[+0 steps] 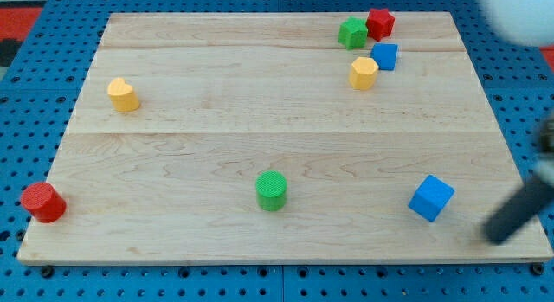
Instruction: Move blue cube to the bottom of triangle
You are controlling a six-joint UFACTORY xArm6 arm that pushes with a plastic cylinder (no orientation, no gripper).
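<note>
Camera view shows, nearest the view's bottom right, my tip [495, 236] — the blurred dark end of the rod, bare and holding nothing, since it can only push; whether it touches the wooden board [260, 120] cannot be told through the blur. Just to the view's left of it and slightly higher lies the blue cube [431, 198], standing apart from the tip and turned so a corner faces the bottom edge. That is the relation the coming push turns on: the cube lies left of the tip. Which block counts as the triangle I cannot settle; the small blue block [384, 56] near the view's top right looks the likeliest, well apart from the cube and almost straight above it. All blocks look like matte plastic on pale, smooth-grained wood. Further left sit a green cylinder [272, 190] and a red cylinder [42, 202] at the board's corner; higher, a yellow block [123, 95]; farthest — a yellow block [363, 73], green block [352, 33] and red block [379, 23].
</note>
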